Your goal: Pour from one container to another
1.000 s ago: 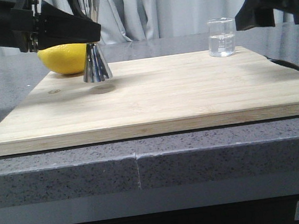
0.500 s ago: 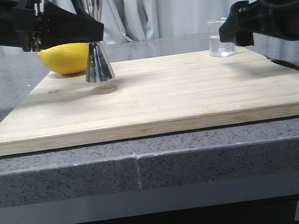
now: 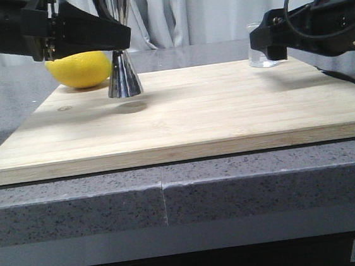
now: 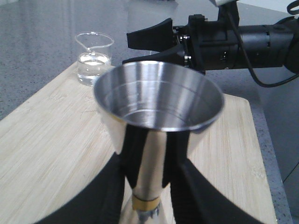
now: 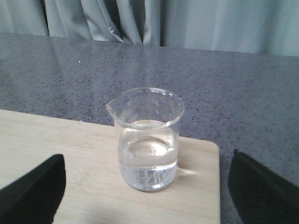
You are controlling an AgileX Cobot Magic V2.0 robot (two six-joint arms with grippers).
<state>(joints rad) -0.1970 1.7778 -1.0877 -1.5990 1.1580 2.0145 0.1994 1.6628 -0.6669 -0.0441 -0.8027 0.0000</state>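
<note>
The steel jigger (image 3: 125, 80) hangs just above the wooden board (image 3: 227, 118), its shadow beneath it. My left gripper (image 3: 119, 45) is shut on its narrow waist; in the left wrist view the black fingers (image 4: 132, 154) press both sides of the stem under the empty upper cup (image 4: 156, 100). The glass beaker (image 5: 148, 140) stands on the board's far right corner, a little over half full of clear liquid. My right gripper (image 5: 147, 161) is open, its fingers (image 5: 32, 193) wide on either side, short of the glass. In the front view the right gripper (image 3: 268, 38) partly hides the beaker (image 3: 261, 63).
A yellow lemon (image 3: 79, 70) lies on the board's far left corner, close behind and left of the jigger. The board sits on a grey speckled counter (image 3: 171, 197). Grey curtains hang behind. The right arm (image 4: 243, 44) reaches in over the board's right edge.
The left gripper has carried the jigger a little to the right. The right gripper has come left and down, and now stands in front of the beaker.
</note>
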